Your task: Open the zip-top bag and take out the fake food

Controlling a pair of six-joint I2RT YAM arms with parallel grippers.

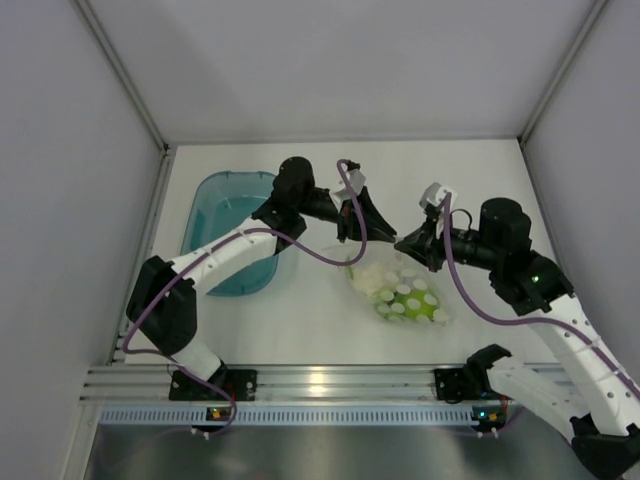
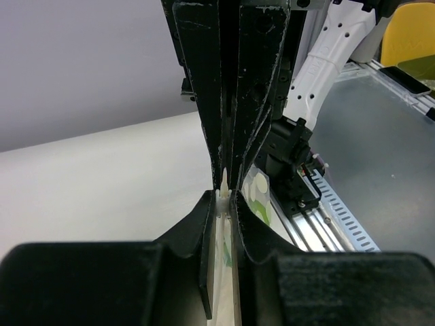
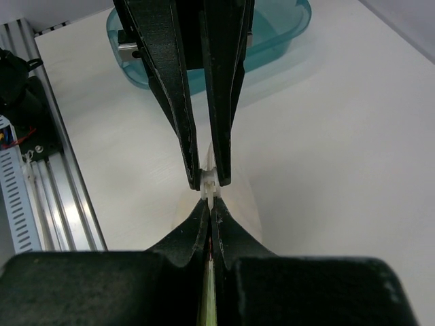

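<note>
Surface [image 1: 300,320]: white, matte, with grey walls at left, right and far sides.
Far left: teal tub [image 1: 203,205], open side up.
Centre-right: zip-top bag [image 1: 405,297], hanging from the grippers above the surface.

- Top external view: fixed above and behind the arm bases, it looks down and forward toward the far wall. It stands well back and takes in the whole table [image 1: 300,320], the rail [image 1: 320,383] and both arms.
- Left wrist view: it looks out along the left gripper [image 2: 224,197] at very close range, facing the right arm's base [image 2: 293,163] and the rail.
- Right wrist view: it looks out along the right gripper [image 3: 209,200] at very close range, facing the teal tub [image 3: 285,30] on the table's left side.
- Shared area: each wrist view meets the other gripper head-on. All three views show the zip-top bag [image 1: 405,295] where the grippers meet.
</note>
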